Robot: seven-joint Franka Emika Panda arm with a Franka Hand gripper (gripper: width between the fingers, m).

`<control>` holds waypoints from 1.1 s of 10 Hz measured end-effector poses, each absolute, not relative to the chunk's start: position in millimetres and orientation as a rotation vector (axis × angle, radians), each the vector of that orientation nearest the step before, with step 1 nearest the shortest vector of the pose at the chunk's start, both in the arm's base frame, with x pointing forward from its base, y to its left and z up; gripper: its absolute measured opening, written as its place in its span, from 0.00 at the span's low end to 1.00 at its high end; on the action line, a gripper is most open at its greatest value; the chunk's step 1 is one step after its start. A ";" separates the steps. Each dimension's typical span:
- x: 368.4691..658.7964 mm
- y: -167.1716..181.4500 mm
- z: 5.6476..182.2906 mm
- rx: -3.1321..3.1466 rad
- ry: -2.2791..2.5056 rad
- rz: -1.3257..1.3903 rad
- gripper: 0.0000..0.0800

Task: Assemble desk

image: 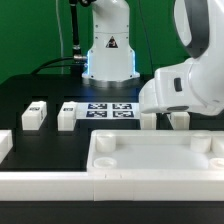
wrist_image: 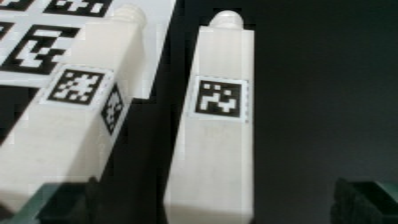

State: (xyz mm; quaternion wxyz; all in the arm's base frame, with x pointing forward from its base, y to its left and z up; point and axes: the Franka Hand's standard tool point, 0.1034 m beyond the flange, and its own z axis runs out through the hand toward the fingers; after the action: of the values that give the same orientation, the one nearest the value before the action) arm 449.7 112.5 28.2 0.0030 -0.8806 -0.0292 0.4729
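Note:
In the wrist view, a long white desk leg point(wrist_image: 217, 120) with a black-and-white tag lies on the black table. It runs lengthwise between my two dark fingers point(wrist_image: 368, 203), which stand well apart from it on either side. My gripper point(wrist_image: 205, 206) is open and holds nothing. A second tagged leg point(wrist_image: 80, 105) lies beside the first. In the exterior view, the gripper point(image: 177, 108) hangs low over two leg ends point(image: 150, 121), just behind the desk top point(image: 150, 160). The desk top is a white tray with a raised rim.
Two more white legs point(image: 33, 115) point(image: 67, 115) lie at the exterior view's left. The marker board point(image: 110, 110) lies between them and the gripper. A long white rail point(image: 45, 186) runs along the front. The robot base point(image: 108, 50) stands at the back.

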 end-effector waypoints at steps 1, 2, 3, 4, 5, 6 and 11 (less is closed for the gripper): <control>442.8 113.1 20.3 -2.754 -0.089 1.502 0.81; 438.1 114.6 14.1 -2.752 -0.093 1.506 0.81; 436.4 115.3 13.2 -2.750 -0.100 1.509 0.81; 437.0 115.4 13.5 -2.749 -0.104 1.506 0.78; 436.9 115.7 13.4 -2.749 -0.107 1.507 0.78; 436.8 115.9 13.4 -2.748 -0.108 1.507 0.56; 436.7 116.3 13.4 -2.748 -0.110 1.507 0.36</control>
State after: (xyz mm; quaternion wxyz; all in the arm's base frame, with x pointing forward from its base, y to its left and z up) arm 436.7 116.3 13.4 0.0028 -0.8763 -0.0352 0.4804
